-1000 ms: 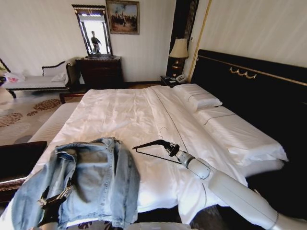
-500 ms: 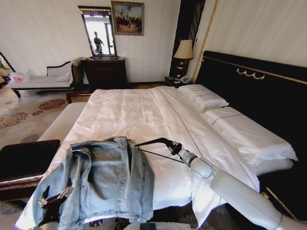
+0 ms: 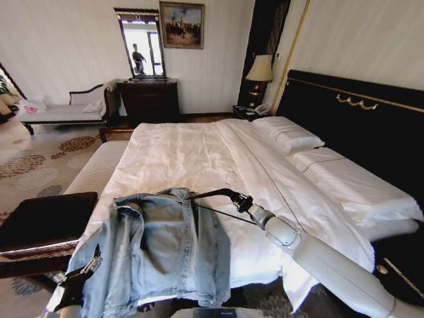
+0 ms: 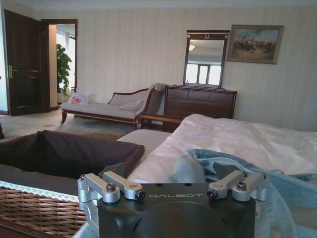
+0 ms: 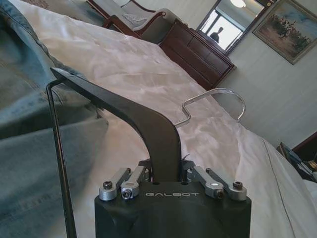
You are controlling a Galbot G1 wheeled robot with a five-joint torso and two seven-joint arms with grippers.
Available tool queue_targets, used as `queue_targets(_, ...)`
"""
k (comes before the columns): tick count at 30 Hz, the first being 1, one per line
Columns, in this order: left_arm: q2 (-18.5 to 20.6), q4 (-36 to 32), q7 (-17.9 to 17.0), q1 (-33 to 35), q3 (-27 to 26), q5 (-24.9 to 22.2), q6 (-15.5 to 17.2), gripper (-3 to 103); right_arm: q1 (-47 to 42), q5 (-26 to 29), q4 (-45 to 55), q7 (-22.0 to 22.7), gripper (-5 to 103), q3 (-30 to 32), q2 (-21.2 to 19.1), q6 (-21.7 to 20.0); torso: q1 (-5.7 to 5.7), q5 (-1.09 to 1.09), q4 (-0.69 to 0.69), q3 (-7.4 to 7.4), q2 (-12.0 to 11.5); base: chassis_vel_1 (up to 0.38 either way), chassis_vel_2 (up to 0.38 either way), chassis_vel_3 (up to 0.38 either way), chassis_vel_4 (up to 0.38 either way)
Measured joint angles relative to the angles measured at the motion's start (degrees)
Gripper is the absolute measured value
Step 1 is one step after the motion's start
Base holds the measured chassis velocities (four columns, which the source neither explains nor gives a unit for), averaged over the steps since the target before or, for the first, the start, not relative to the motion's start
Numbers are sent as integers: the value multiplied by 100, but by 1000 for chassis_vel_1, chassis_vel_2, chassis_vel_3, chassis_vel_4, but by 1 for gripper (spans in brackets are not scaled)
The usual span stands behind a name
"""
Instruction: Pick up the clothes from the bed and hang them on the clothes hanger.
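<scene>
The step in hand was judged to be the bringing together of hanger and garment: only the hanger was held, and the jacket was not yet on the hanger.

The denim jacket was draped at the foot of the bed, collar uppermost and its grey-blue inside showing, with its lower part hanging over the bed's edge. The left gripper was low at the near left, at the jacket's lower edge; its fingers appeared open beside the cloth, and they showed apart in the left wrist view, so no grip is recorded.

The right gripper was clenched on the black hanger, its fingers drawn in against the hanger's broad shoulder arm near the silver hook. In the head view the hanger was held just above the sheet, its far tip touching or just beside the jacket's right shoulder; which of the two could not be settled.

The next move, in my judgement, called for threading that tip into the shoulder opening while the left gripper gripped the cloth and kept it spread. The risk noted was the tip catching on the outside of the denim.
</scene>
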Motion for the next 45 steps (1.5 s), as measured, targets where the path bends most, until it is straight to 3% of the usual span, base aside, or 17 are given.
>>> queue_targets(30, 63, -35, -3, -232, 106, 119, 289, 100, -266, -19, 88, 75, 28, 178, 104, -95, 0, 1, 0, 0, 0, 35, 38, -38, -35)
queue_targets(36, 384, -77, -105, -495, 259, -107, 675, 100, -288, 133, 169, 155, 28, 195, 78, -50, 0, -1, 1, 0, 1, 54, 36, -47, -40)
queue_targets(38, 710, -123, -212, -790, 432, -268, 1014, 100, -250, 183, 171, 161, 28, 191, 63, -25, 0, -1, 1, 0, 0, 0, 0, 0, 0)
queue_targets(41, 947, -172, -320, -1013, 551, -437, 1264, 100, -187, 213, 167, 161, 28, 146, 60, -10, 0, 0, -1, 0, 1, 0, 0, 0, 0)
queue_targets(43, 1296, -211, -628, -1461, 707, -956, 1785, 100, 34, 269, 113, 159, 28, -49, 95, 0, 0, 1, -4, 1, 0, 0, 0, 0, 0)
queue_targets(45, 1386, -212, -750, -1605, 732, -1157, 1935, 100, 128, 294, 98, 158, 28, -141, 115, 2, 0, 2, -4, 1, 0, 0, 0, 0, 0)
